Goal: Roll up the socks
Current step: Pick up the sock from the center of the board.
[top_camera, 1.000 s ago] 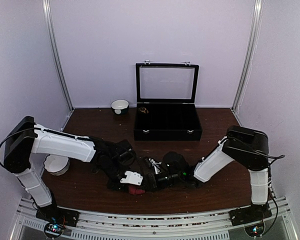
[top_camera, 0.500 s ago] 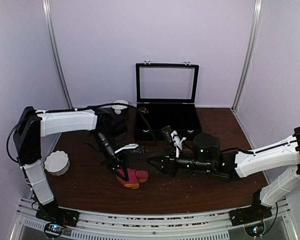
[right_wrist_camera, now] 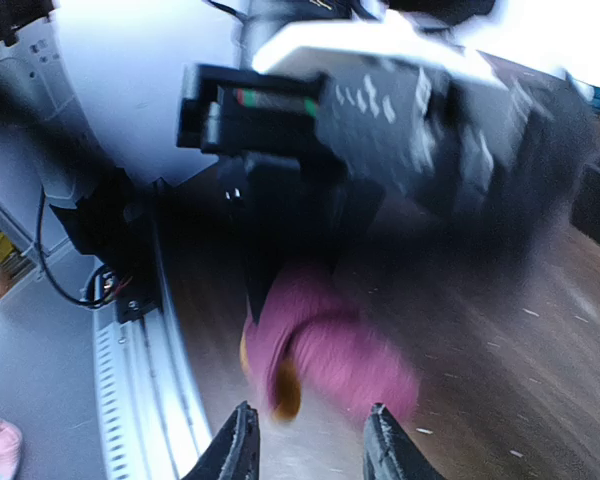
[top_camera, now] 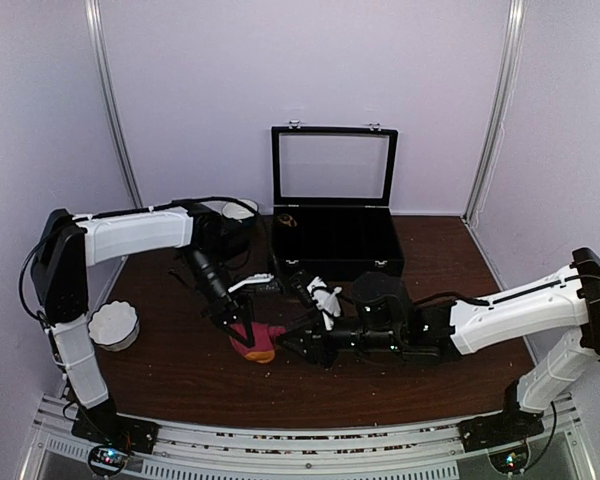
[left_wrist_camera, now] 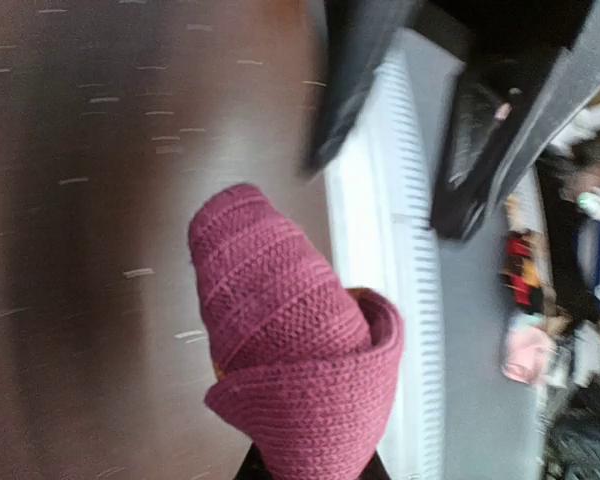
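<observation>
Left pincer [top_camera: 238, 333] is clamped on the rolled magenta sock [top_camera: 255, 343], lower centre of the overhead frame, well above the tabletop [top_camera: 430, 250]. Right pincer [top_camera: 292, 345] faces it, jaws parted and empty. Rolling looks finished; next, the left pincer probably needs to carry the sock away

Brown table [top_camera: 180, 385]; case [top_camera: 335, 258], bowl [top_camera: 113, 325] (white).

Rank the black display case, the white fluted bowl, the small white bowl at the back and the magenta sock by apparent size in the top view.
1. black display case, by far.
2. white fluted bowl and magenta sock: look about alike, not ranked.
3. small white bowl: smallest, though farthest away and partly hidden.
</observation>
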`<move>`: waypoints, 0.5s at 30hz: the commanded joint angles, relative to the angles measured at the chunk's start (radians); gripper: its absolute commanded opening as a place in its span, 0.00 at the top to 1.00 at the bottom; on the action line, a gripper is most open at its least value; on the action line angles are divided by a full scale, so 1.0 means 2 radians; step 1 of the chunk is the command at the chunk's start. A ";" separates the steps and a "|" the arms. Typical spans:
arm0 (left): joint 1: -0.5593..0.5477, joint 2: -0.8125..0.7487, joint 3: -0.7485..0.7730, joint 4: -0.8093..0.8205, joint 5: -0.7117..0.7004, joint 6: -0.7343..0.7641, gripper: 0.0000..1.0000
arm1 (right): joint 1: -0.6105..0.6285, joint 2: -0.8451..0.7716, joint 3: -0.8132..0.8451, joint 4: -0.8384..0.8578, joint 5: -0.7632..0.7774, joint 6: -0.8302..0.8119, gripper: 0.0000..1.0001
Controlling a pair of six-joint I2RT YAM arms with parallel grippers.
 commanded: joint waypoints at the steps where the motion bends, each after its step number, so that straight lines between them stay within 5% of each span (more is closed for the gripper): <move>1: 0.068 0.006 0.101 0.098 -0.161 -0.099 1.00 | -0.026 -0.057 -0.038 -0.045 0.134 0.003 0.63; 9: 0.137 0.173 0.415 0.102 -0.295 -0.145 1.00 | -0.075 -0.054 -0.025 -0.145 0.254 0.026 0.61; 15: 0.136 0.200 0.433 0.182 -0.295 -0.167 1.00 | -0.132 0.052 0.109 -0.220 0.306 0.006 0.61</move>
